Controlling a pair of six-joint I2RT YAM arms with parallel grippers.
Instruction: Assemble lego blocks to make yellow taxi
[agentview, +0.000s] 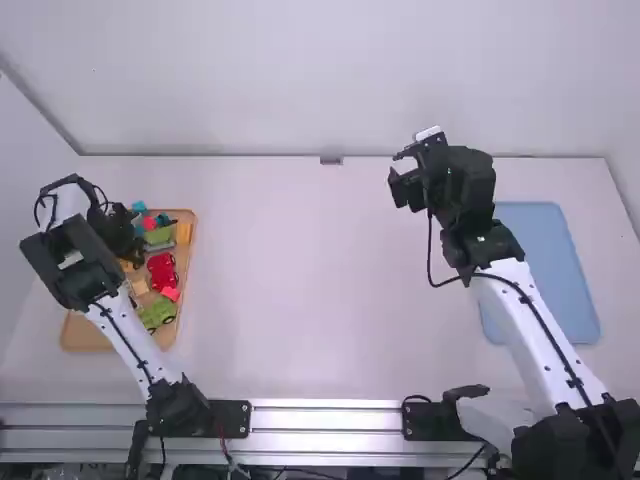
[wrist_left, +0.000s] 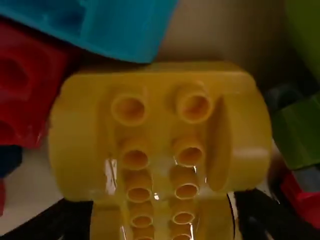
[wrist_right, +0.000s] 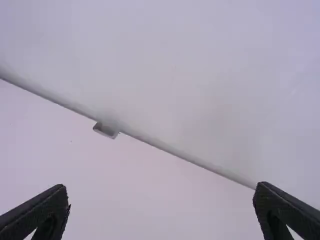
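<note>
While the left gripper (agentview: 130, 246) hangs over the tan tray (agentview: 84, 335) at frame left, its fingers are closing on the yellow block (wrist_left: 160, 100) from both sides. Tray contents: red blocks (agentview: 162, 272), green blocks (agentview: 157, 313), a teal block (wrist_left: 130, 25). Right gripper (agentview: 400, 170), upper right: fingers wide apart. Blue tray (agentview: 550, 270) at frame right, partly behind the arm. White table (agentview: 320, 280) spans between trays; far edge meets the wall (agentview: 320, 80).

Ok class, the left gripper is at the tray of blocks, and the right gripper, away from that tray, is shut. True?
Not quite: the right wrist view shows the right gripper open, its fingers wide apart. The left gripper is indeed at the tray.
</note>
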